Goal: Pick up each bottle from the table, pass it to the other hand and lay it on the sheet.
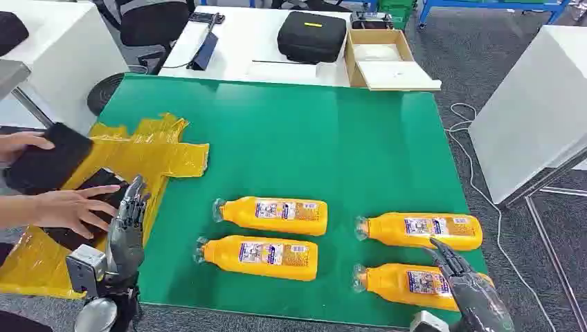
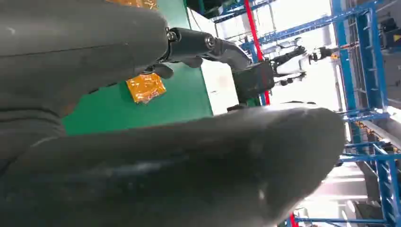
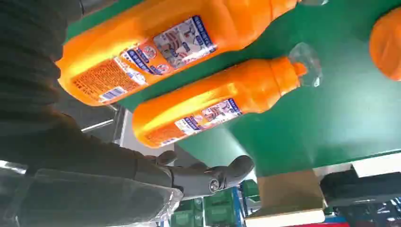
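Note:
Several orange bottles with clear caps lie on their sides on the green mat (image 1: 291,131): a left pair (image 1: 273,215) (image 1: 259,257) and a right pair (image 1: 422,230) (image 1: 398,283). My right hand (image 1: 462,282) hovers over the nearer right bottle with fingers stretched out, holding nothing. The right wrist view has that pair of bottles (image 3: 156,47) (image 3: 222,101) beside the dark fingers (image 3: 208,177). The crinkled yellow sheet (image 1: 156,149) covers the mat's left side. My left hand (image 1: 128,221) stands open, fingers up, at the sheet's near edge. A scrap of the sheet (image 2: 145,87) appears in the left wrist view.
A person's hands (image 1: 69,207) handle black objects (image 1: 48,162) on the sheet, right beside my left hand. Behind the mat a white table carries a black case (image 1: 311,34) and an open cardboard box (image 1: 381,59). Another white table (image 1: 540,104) stands to the right, with a cable on the floor.

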Controlling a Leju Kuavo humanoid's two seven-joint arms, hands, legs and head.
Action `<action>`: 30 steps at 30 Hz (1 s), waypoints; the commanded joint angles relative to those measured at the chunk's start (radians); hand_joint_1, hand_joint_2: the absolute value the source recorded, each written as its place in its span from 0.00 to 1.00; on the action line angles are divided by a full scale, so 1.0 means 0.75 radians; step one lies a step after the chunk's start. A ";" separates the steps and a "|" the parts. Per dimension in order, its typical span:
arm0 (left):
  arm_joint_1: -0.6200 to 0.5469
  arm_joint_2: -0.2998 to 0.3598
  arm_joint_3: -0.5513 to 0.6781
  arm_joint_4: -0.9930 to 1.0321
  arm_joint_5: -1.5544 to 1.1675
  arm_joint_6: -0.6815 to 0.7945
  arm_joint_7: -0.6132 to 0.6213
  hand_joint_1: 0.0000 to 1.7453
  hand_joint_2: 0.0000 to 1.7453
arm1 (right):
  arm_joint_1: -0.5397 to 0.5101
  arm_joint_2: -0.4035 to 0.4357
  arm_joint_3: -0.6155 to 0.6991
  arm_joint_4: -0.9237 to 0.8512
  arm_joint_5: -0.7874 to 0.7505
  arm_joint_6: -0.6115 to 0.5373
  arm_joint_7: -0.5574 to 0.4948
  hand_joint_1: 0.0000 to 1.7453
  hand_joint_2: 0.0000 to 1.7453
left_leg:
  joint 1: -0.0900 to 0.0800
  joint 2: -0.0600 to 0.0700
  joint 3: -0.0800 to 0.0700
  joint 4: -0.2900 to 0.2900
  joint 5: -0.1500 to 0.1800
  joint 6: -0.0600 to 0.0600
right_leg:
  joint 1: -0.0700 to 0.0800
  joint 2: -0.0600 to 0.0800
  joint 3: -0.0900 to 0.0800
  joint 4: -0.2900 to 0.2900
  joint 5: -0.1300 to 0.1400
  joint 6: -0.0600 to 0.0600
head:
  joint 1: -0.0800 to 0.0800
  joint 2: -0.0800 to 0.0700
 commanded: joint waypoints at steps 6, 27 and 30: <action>-0.305 0.024 -0.003 0.357 -0.032 -0.057 0.022 0.00 0.00 | 0.094 0.120 -0.138 -0.008 0.139 0.222 0.196 0.00 1.00 | 0.000 -0.005 0.004 -0.002 0.001 -0.004 | 0.000 -0.006 0.005 -0.001 -0.001 -0.003 | -0.001 0.000; -0.456 0.007 -0.015 0.512 -0.046 -0.079 0.025 0.00 0.00 | -0.094 0.265 -0.356 0.190 0.362 0.417 0.057 0.00 1.00 | 0.002 0.001 0.009 -0.001 -0.001 -0.008 | 0.003 -0.001 0.010 -0.003 -0.001 -0.004 | -0.001 0.000; -0.472 0.010 -0.027 0.546 -0.044 -0.063 0.011 0.00 0.00 | -0.143 0.229 -0.379 0.285 0.382 0.428 -0.006 0.00 1.00 | 0.002 0.001 0.005 -0.002 0.001 -0.004 | 0.003 -0.001 0.007 -0.004 0.001 -0.002 | 0.000 0.000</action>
